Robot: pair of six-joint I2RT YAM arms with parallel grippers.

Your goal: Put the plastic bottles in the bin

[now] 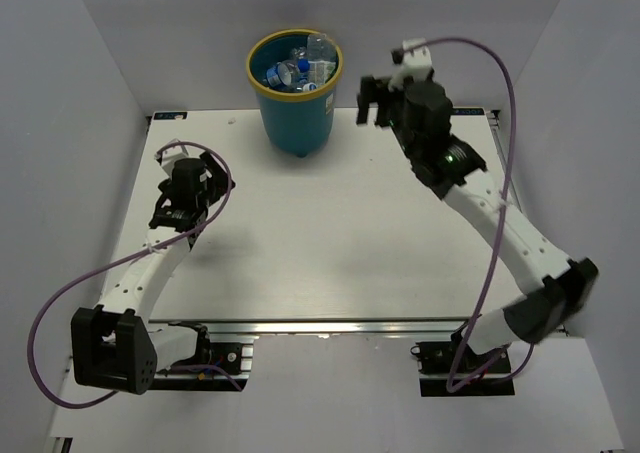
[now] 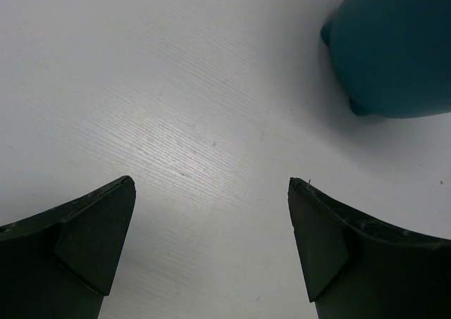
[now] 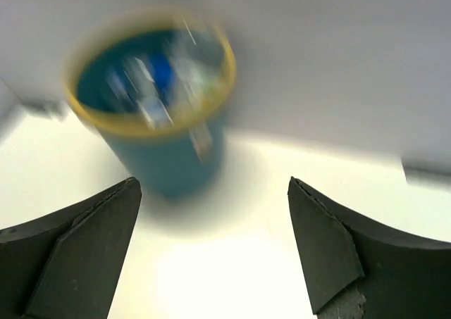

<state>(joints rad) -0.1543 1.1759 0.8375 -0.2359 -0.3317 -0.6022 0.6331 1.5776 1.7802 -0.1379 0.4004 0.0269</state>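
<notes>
The teal bin (image 1: 296, 108) with a yellow rim stands at the back middle of the table. Several clear plastic bottles (image 1: 303, 65) with blue labels lie inside it. My right gripper (image 1: 370, 103) is open and empty, raised just right of the bin. The right wrist view shows the bin (image 3: 162, 157) blurred, with bottles (image 3: 151, 86) in it, ahead and left of my open right gripper (image 3: 211, 213). My left gripper (image 1: 170, 163) is open and empty over the table's left side. In the left wrist view the bin's base (image 2: 394, 51) sits ahead and right of my left gripper (image 2: 211, 213).
White walls close in the table (image 1: 330, 243) on the left, back and right. A metal rail (image 1: 340, 328) runs along the near edge between the arm bases. Purple cables loop off both arms.
</notes>
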